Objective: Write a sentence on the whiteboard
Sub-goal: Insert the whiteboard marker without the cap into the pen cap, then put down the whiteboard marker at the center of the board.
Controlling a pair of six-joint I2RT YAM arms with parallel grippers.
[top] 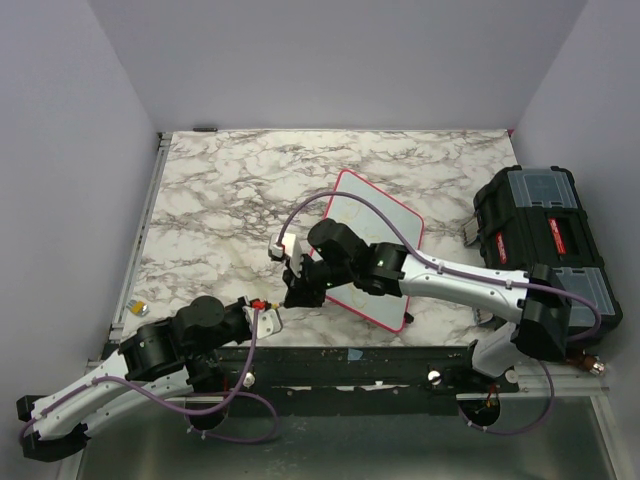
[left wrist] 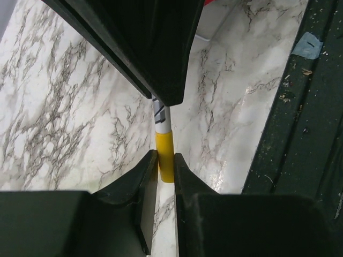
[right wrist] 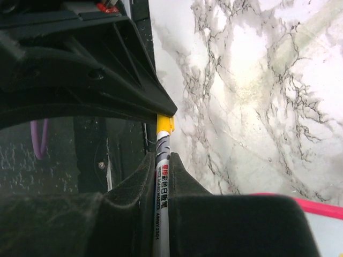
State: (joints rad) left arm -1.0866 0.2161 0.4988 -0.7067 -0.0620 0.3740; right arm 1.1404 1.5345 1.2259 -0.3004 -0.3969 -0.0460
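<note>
The whiteboard, white with a pinkish-red frame, lies tilted on the marble table right of centre; the right arm covers its near part. A strip of its frame shows in the right wrist view. No sentence can be made out on its visible surface. A white marker with a yellow cap is held between both grippers near the board's near-left corner. My right gripper is shut on the barrel. My left gripper is shut on the cap.
A black toolbox with clear lid compartments stands at the table's right edge. A small yellow-and-white object lies by the left rail. The dark front edge of the table runs just beside the grippers.
</note>
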